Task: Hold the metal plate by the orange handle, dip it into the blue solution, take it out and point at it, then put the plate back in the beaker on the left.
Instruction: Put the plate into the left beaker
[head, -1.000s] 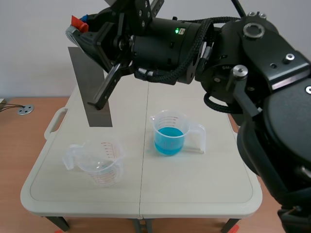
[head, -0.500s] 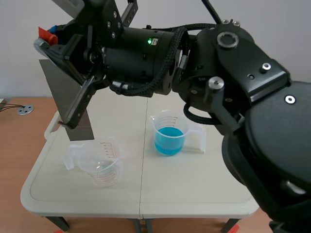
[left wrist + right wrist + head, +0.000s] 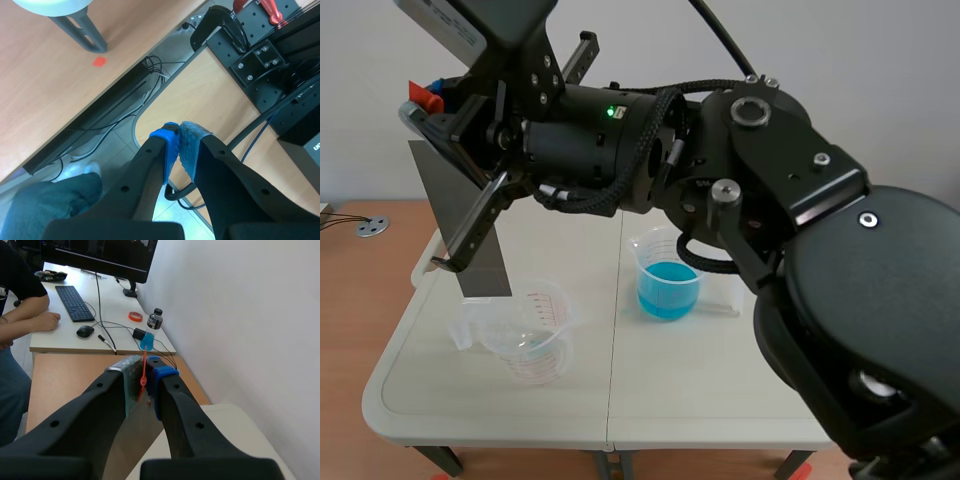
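Scene view: right gripper (image 3: 428, 118), clamped on the orange handle (image 3: 421, 97), has moved the plate (image 3: 460, 215) slightly further left and lower, and it now hangs just above the empty beaker (image 3: 525, 335) at lower left. Lowering in looks next; left gripper (image 3: 179, 135) is closed on nothing.

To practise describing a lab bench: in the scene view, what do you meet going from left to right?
Small round metal disc → flat grey metal plate → empty clear plastic beaker → clear plastic beaker of blue solution.
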Robot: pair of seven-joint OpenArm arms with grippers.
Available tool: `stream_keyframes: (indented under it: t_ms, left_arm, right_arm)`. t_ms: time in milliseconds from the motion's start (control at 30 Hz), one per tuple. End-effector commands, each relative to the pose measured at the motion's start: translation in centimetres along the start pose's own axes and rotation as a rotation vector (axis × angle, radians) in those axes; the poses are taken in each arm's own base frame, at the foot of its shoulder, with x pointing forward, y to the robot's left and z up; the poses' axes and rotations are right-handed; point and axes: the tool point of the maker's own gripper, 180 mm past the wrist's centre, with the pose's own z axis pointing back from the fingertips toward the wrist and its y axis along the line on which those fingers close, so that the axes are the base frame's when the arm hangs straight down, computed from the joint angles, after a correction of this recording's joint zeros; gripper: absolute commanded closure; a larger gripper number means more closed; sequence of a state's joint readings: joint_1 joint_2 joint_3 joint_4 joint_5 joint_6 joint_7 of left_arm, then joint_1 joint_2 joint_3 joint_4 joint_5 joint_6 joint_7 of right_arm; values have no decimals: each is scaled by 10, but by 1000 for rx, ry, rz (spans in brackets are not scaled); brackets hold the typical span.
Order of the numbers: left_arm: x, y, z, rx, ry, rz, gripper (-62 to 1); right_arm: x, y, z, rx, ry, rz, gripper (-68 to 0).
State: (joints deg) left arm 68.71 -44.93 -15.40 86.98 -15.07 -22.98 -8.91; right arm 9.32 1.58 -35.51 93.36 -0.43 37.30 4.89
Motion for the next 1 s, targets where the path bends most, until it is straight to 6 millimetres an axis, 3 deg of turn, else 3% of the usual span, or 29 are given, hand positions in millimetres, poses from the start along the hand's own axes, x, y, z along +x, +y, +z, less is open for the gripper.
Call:
stream_keyframes:
  t_ms: [0,400,767,967]
  left_arm:
    - [4,-2,0,-1,-21,12,-17]
    - [0,-4,-3,-7,-14,17,-17]
    - [-20,-9,-10,-25,26,42,-17]
    - [-21,-9,-10,-25,29,41,-17]
  right_arm:
    - [10,-4,-2,-3,-42,7,-13]
    - [-22,1,-3,9,7,-45,-13]
    - [-48,6,-1,15,48,-100,-13]
    - [-65,10,1,20,77,-134,-13]
